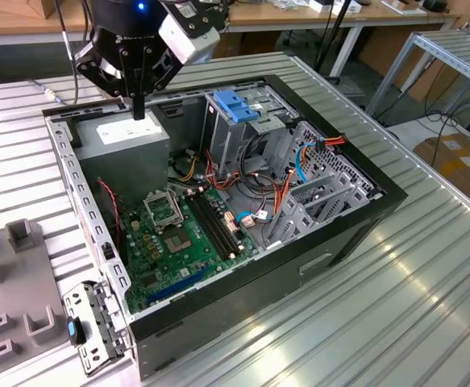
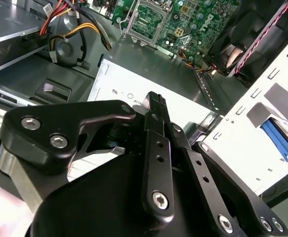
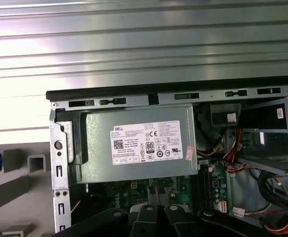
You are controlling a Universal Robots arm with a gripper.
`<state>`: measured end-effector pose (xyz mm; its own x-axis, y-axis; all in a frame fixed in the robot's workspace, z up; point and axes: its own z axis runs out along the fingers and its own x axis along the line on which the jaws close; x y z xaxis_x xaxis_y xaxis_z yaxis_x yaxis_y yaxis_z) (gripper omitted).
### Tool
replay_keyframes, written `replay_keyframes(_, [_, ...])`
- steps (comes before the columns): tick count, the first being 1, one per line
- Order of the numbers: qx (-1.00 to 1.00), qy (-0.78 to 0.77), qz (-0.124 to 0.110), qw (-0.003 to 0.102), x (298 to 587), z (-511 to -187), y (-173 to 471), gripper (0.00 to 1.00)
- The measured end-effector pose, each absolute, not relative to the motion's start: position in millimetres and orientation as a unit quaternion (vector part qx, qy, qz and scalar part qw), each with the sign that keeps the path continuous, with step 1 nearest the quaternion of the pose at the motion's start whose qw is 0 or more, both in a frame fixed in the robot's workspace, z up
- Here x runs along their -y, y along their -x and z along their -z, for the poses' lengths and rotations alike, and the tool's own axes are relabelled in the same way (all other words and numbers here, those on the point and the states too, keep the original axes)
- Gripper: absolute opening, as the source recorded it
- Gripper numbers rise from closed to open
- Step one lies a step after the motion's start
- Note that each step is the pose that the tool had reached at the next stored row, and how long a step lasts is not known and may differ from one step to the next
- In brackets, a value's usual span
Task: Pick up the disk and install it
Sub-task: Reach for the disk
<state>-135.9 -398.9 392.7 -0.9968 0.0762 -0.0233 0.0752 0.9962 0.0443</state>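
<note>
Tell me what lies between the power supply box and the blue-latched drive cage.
A bundle of red and yellow wires, seen in the exterior view.

Table: we see a ribbed silver metal table (image 1: 396, 306) carrying an open black computer case (image 1: 323, 250).
Gripper: the black robot gripper (image 1: 138, 109) hangs with its fingers drawn together into one narrow tip, just above the big grey power-supply box (image 1: 126, 149).
Inside: we find a green motherboard (image 1: 170, 242) beside a tall grey metal cage (image 1: 226, 141) topped by a light-blue plastic latch (image 1: 236, 105).
Exterior view's left: a grey moulded fixture (image 1: 17, 298).
</note>
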Motion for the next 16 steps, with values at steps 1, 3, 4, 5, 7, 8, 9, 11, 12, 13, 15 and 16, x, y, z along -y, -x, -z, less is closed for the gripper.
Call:
replay_keyframes(1, [-0.999, -0.038, -0.022, 0.012, 398.9, -392.6, 137.0, 0.11])
replay_keyframes(3, [-0.999, -0.038, -0.022, 0.012, 398.9, -392.5, 138.4, 0.11])
replay_keyframes(4, [-0.999, -0.038, -0.022, 0.012, 398.9, -392.5, 139.0, 0.11])
replay_keyframes(5, [-0.999, -0.038, -0.022, 0.012, 398.9, -392.4, 139.7, 0.11])
replay_keyframes(7, [-0.999, -0.038, -0.022, 0.012, 398.9, -392.3, 140.9, 0.11])
replay_keyframes(8, [-0.999, -0.038, -0.022, 0.011, 398.9, -392.2, 141.4, 0.11])
replay_keyframes(9, [-0.999, -0.038, -0.022, 0.011, 398.9, -392.2, 141.9, 0.11])
replay_keyframes(11, [-0.999, -0.038, -0.022, 0.011, 398.9, -392.1, 143.5, 0.11])
replay_keyframes(12, [-0.999, -0.038, -0.022, 0.011, 398.9, -392.0, 143.9, 0.11])
replay_keyframes(13, [-0.999, -0.038, -0.022, 0.011, 398.9, -391.9, 144.6, 0.11])
replay_keyframes(15, [-0.999, -0.038, -0.022, 0.01, 398.9, -391.8, 146.3, 0.11])
replay_keyframes(16, [-0.999, -0.038, -0.022, 0.01, 398.9, -391.7, 147.0, 0.11])
